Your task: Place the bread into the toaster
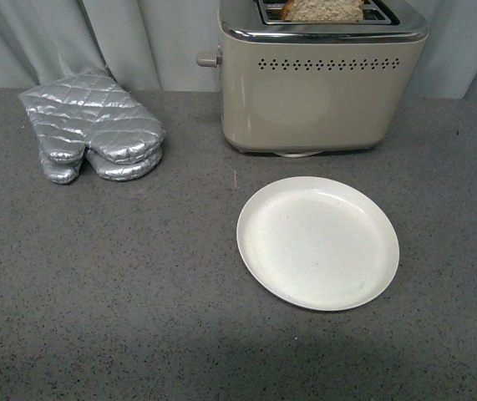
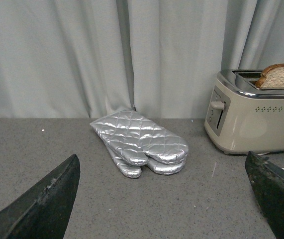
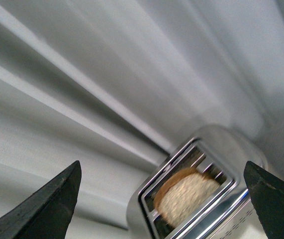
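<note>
The cream toaster (image 1: pixel 317 92) stands at the back of the grey counter, and the bread (image 1: pixel 326 10) sticks up out of one of its chrome slots. From the left wrist view the toaster (image 2: pixel 253 119) is off to one side with the bread (image 2: pixel 278 76) leaning in its top. My left gripper (image 2: pixel 166 199) is open low over bare counter, holding nothing. My right gripper (image 3: pixel 164 199) is open above the toaster (image 3: pixel 206 199), pointing nearly level toward the curtain, apart from the bread. Neither arm shows in the front view.
A white plate (image 1: pixel 317 242) lies bare on the counter in front of the toaster. Silver quilted oven mitts (image 1: pixel 92 125) rest at the back left, also in the left wrist view as oven mitts (image 2: pixel 139 142). A grey curtain (image 2: pixel 107 55) hangs behind.
</note>
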Motion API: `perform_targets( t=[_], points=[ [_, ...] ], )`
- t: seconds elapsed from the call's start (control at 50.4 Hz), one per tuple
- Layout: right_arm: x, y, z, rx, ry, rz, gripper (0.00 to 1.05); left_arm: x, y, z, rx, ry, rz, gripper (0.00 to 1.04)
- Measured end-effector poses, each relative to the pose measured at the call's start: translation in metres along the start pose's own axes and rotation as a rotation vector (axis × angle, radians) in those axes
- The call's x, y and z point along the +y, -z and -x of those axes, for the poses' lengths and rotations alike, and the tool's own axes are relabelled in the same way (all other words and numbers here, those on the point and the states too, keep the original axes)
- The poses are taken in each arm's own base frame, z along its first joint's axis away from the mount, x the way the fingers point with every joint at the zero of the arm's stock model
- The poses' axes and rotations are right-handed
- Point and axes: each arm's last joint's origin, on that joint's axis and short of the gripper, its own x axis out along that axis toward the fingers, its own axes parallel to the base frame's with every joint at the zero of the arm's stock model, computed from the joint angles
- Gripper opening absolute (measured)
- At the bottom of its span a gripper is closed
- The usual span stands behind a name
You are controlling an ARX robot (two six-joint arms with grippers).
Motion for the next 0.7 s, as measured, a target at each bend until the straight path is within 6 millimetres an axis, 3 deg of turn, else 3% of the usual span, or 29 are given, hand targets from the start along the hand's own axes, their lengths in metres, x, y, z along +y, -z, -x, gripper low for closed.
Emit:
perform_targets(
  t=[0.119,0.238,0.357,0.496,0.695],
  points=[
    [-0.013,-0.012,0.035,-0.143,-0.098,0.271,0.95,0.0,0.0,0.0,0.0,0.0,0.0,0.98],
    [-0.041,-0.014,0.074,-0.23,-0.202,0.597,0.93,0.0,0.0,0.0,0.0,-0.001,0.0,0.98],
    [-0.067,-0.012,0.094,-0.077,-0.184,0.729,0.74,0.0,0.0,0.0,0.0,0.0,0.0,0.98],
    [-0.099,-0.009,0.105,-0.048,-0.152,0.757,0.55,0.0,0.0,0.0,0.0,0.0,0.0,0.98],
    [-0.139,-0.007,0.125,-0.045,-0.148,0.763,0.14,0.0,0.0,0.0,0.0,0.0,0.0,0.98]
  ],
)
